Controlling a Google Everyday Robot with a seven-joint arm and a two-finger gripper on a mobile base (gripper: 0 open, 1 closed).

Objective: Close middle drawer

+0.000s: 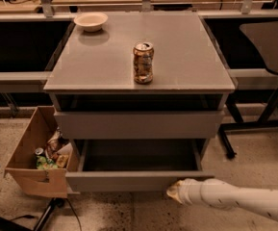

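middle drawer pulled right out | gripper just by its front's lower right edge, open or closed? can't tell | rigid, probably slides light, no handle, so I'd shove the flat front

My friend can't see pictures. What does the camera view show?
A grey cabinet's middle drawer is pulled open, bare inside, with the robot's gripper low at its front, toward the right. A drink can and a small bowl sit on the cabinet top, and a cardboard box of odds and ends stands on the floor at left.
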